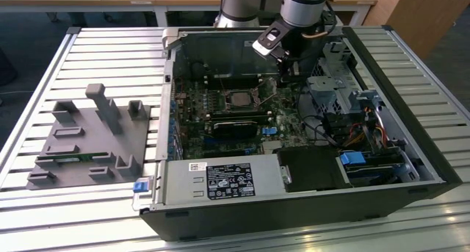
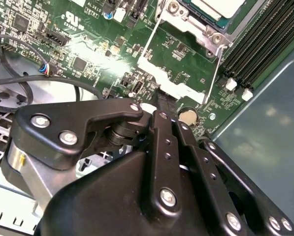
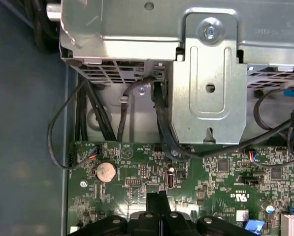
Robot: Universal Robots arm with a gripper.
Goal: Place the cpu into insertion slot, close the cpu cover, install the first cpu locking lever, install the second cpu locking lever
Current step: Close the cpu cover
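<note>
Hand (image 2: pixel 159 97) closed, fingertips together, nothing gripped, low over the motherboard (image 3: pixel 211 172) just beside the socket; cpu (image 1: pixel 239 99) seated, cpu cover (image 2: pixel 201 30) still open

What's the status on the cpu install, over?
Gripper shut, nothing seen in it, low over the motherboard near the cpu. Cpu seated, cpu cover still open. Black cables close by.

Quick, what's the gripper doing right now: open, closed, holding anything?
Gripper: closed, nothing visibly held, poised over the motherboard.
</note>
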